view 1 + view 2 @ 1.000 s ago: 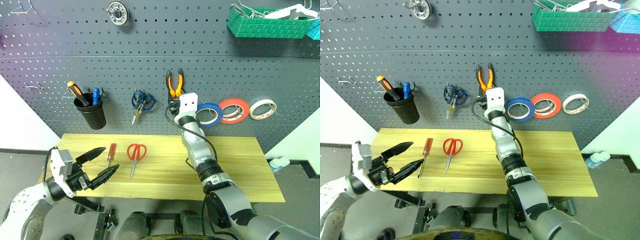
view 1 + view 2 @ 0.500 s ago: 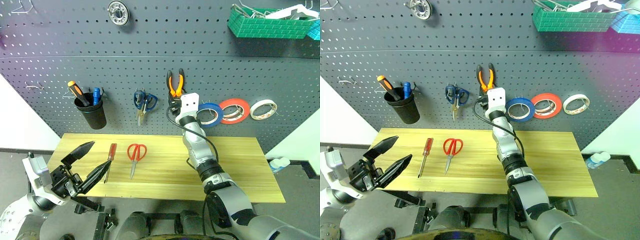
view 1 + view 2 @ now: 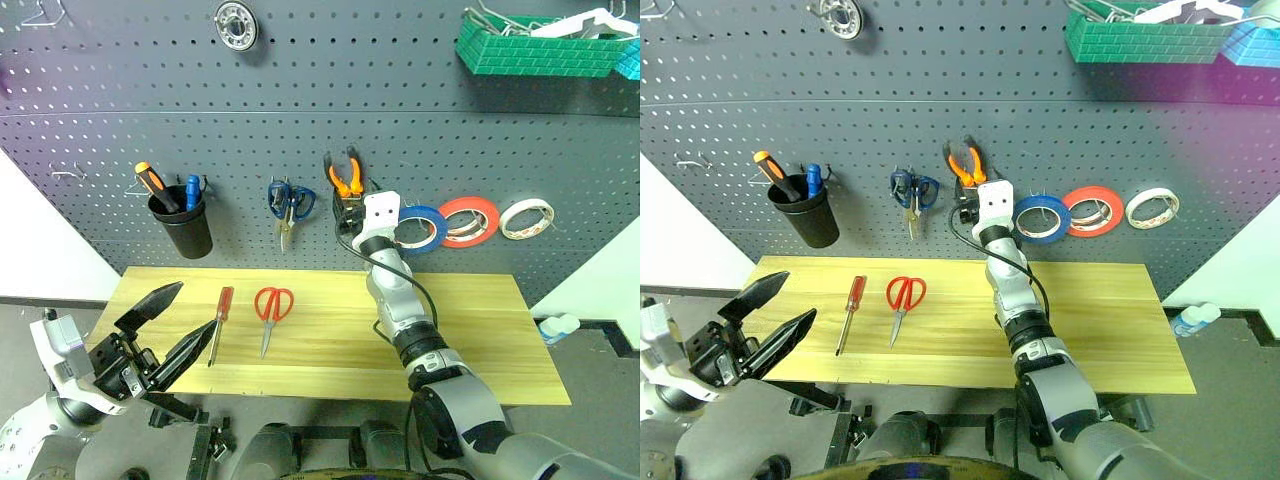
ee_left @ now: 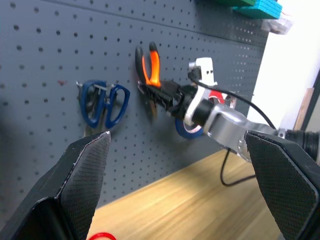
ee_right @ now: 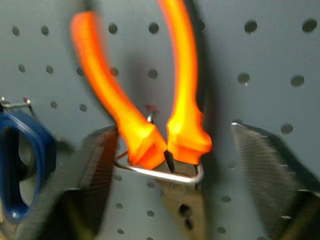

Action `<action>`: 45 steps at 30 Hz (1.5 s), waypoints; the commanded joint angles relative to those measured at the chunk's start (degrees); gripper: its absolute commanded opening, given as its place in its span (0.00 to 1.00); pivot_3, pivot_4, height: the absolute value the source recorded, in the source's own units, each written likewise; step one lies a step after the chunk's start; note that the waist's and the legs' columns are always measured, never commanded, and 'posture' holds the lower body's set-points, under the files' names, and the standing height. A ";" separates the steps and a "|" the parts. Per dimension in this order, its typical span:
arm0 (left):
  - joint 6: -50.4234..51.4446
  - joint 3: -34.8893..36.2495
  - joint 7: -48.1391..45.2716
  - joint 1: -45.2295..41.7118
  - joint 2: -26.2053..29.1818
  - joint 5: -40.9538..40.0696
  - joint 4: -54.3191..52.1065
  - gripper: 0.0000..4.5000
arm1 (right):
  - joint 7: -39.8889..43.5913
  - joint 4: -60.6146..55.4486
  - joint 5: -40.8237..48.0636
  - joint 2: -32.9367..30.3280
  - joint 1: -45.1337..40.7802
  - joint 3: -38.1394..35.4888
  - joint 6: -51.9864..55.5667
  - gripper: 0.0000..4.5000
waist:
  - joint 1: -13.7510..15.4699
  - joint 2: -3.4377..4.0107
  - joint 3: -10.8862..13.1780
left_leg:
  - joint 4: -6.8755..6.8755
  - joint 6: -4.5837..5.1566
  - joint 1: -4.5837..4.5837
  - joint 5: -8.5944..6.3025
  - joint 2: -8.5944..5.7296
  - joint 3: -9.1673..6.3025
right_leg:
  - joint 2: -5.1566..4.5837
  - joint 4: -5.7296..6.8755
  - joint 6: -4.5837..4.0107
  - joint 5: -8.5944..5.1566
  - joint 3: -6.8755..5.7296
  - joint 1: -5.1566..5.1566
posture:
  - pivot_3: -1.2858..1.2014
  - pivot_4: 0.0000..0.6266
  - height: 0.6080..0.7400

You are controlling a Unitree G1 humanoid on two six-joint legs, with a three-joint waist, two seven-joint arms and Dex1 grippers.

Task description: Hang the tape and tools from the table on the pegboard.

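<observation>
R pincer [image 5: 165,160] spread either side of pliers [image 3: 346,172] on pegboard [image 3: 300,110] hook; back straight off, don't snag handles.

Right half of tabletop [image 3: 480,330] bare, wide lane to the pegboard [image 3: 300,90]. Left half: red scissors [image 3: 270,310] and red-handled screwdriver [image 3: 220,315] lie close together, narrow gap between. Wall row crowded: black cup [image 3: 185,228], blue scissors [image 3: 288,205], pliers [image 3: 346,175], blue tape [image 3: 425,228], red-orange roll [image 3: 468,222], white roll [image 3: 527,218]. Right claw [image 3: 348,208], jaws spread, sits at the pliers, arm crossing mid-tabletop. Left claw [image 3: 175,325] spread wide at near-left corner.
</observation>
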 commanded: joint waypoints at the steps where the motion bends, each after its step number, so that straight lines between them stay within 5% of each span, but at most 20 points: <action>1: -2.75 1.37 -0.97 0.17 -0.55 -0.08 -1.23 1.00 | 0.18 -1.56 0.31 0.12 -0.42 -0.24 -0.91 0.99 | -0.01 0.04 0.08 | 0.00 0.00 -0.01 0.00 0.00 0.00 | 0.00 0.00 0.00 0.00 0.00 -0.01 | 0.59 0.07 0.95; 11: -4.24 0.65 -1.34 0.25 -0.85 -0.14 -1.19 1.00 | 5.97 -4.99 4.51 0.63 0.52 -0.75 -1.27 0.99 | -0.04 0.10 0.17 | -0.05 0.01 -0.02 -0.01 0.01 0.00 | 0.00 -0.04 -0.01 -0.04 0.00 -0.03 | 0.59 0.06 0.95; 31: -3.60 -0.27 -1.79 -3.01 0.22 -0.07 0.57 1.00 | 14.83 -29.37 12.33 -3.73 12.59 -1.28 8.35 0.99 | -0.07 0.12 0.48 | -0.13 0.03 -0.09 -0.03 0.05 0.00 | -0.01 -0.12 0.01 -0.29 0.00 -0.06 | 0.57 0.05 0.95; 45: -4.89 -2.89 -4.32 -4.55 -1.06 1.54 4.43 1.00 | 31.75 -53.33 29.89 -16.34 27.04 -2.09 28.01 0.99 | -0.17 0.07 0.45 | -0.18 0.11 -0.14 -0.08 0.07 0.02 | -0.03 -0.36 0.18 -0.39 0.00 -0.03 | 0.54 0.01 0.95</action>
